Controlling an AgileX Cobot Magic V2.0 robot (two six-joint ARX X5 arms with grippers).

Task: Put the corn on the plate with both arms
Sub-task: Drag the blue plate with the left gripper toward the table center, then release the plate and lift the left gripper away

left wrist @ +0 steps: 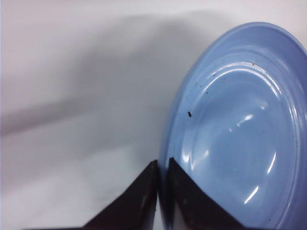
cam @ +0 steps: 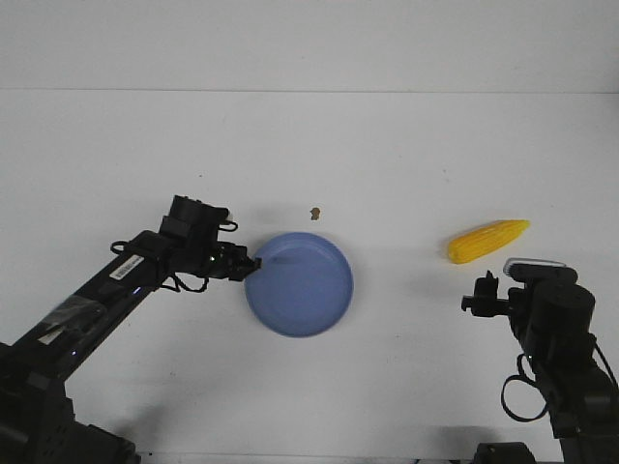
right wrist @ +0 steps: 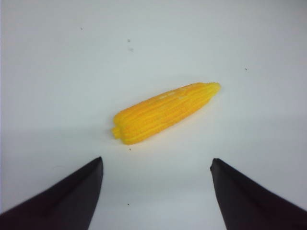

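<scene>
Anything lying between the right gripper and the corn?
Nothing: in the right wrist view, bare white table separates the open right gripper from the corn.

A plain white table (cam: 406,387) lies under three things. The blue plate (cam: 299,283) is held by its rim in the left gripper, raised off the table near the middle. The corn (cam: 487,241) lies on its side well to the right of the plate, tapered end pointing right and away. A tiny brown speck (cam: 314,213) sits just behind the plate
</scene>
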